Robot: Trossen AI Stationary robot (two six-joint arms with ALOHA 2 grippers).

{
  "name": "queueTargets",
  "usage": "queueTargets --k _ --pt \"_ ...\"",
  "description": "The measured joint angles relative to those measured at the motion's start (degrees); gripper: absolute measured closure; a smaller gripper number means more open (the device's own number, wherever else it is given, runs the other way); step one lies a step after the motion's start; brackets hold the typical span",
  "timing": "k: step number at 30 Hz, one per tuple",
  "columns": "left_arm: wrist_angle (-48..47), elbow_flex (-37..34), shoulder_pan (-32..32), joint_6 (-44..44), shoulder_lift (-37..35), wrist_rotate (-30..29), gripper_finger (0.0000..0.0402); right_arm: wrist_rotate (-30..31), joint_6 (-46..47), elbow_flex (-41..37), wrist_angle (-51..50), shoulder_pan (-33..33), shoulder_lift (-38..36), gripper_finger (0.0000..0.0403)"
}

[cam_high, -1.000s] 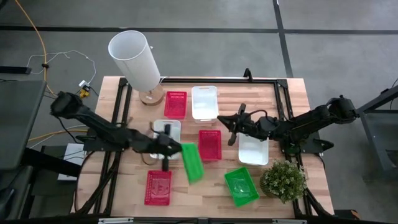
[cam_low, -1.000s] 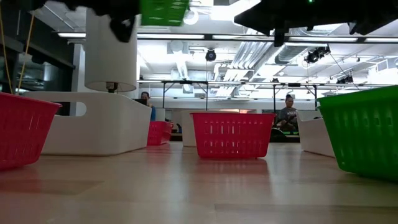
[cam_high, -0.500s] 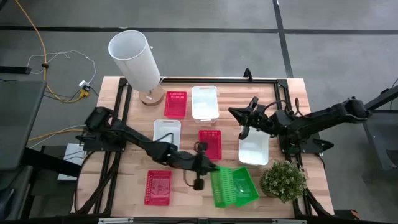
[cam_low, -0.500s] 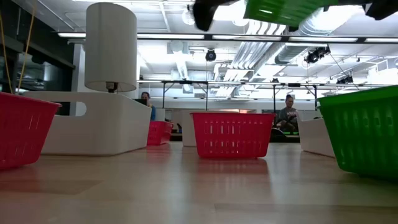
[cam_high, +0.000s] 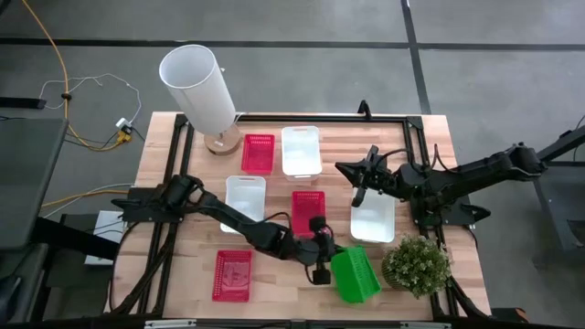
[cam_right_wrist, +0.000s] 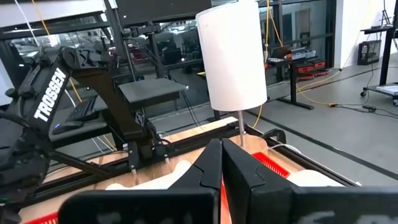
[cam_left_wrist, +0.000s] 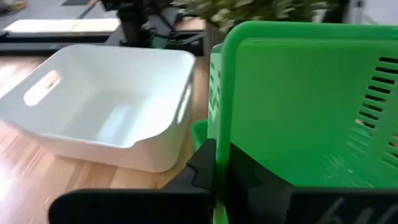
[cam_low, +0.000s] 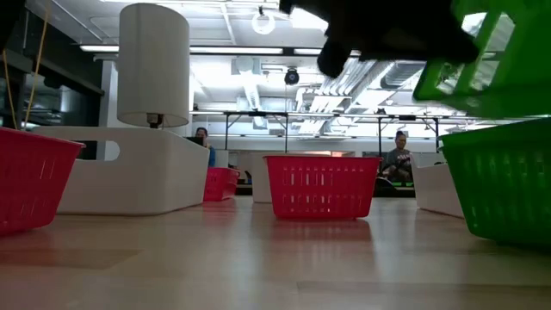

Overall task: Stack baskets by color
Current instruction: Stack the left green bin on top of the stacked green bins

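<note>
My left gripper (cam_high: 327, 261) reaches to the near right of the table and is shut on a green basket (cam_high: 356, 274). In the low view this basket (cam_low: 495, 47) hangs tilted just above a second green basket (cam_low: 504, 181) that stands on the table. Red baskets (cam_high: 258, 153) (cam_high: 308, 212) (cam_high: 232, 274) and white baskets (cam_high: 301, 150) (cam_high: 245, 195) (cam_high: 373, 219) rest on their bottoms on the table. My right gripper (cam_high: 358, 188) hovers shut and holds nothing, above the far end of the right white basket. My left gripper pinches one wall of the green basket at its rim (cam_left_wrist: 220, 134), one finger (cam_left_wrist: 202, 168) on each face of the wall. The fingers come slanting down from the table's left. The basket is lifted clear and tilted, over the other green basket.
A tall white cylinder (cam_high: 199, 87) on a wooden foot stands at the far left corner. A small potted plant (cam_high: 417, 265) sits at the near right, close beside the green baskets. Bare wood lies between the near red basket and the green ones.
My left gripper has carried the green basket from the table's middle toward the right and near edge, and lower, until it hangs over the second green basket. The basket has tipped from standing on edge toward flat. My right gripper has drawn back a little toward the right edge.
</note>
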Motion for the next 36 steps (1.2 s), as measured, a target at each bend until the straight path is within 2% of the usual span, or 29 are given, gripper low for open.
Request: queueTargets --k 3,15,29,33,36 --pt "-2.07 0.17 0.02 -2.53 0.28 -1.46 0.0401 0.4 -0.36 0.0 -0.38 0.88 0.0 0.0403" --pt "-11.57 0.23 -0.35 -8.35 -0.31 -0.4 0.0401 2.41 -0.44 0.0 -1.14 1.7 0.02 0.0403" --pt "-9.08 1.22 -2.3 -3.24 -2.16 0.6 0.0401 2.43 -0.46 0.0 -1.46 1.7 0.02 0.0403" --pt "-9.01 1.79 -1.51 -4.53 -2.16 4.98 0.0401 2.43 -0.46 0.0 -1.48 1.7 0.02 0.0403" --pt "-9.31 1.76 -1.34 -6.01 -1.82 5.9 0.0401 2.43 -0.46 0.0 -1.48 1.7 0.02 0.0403"
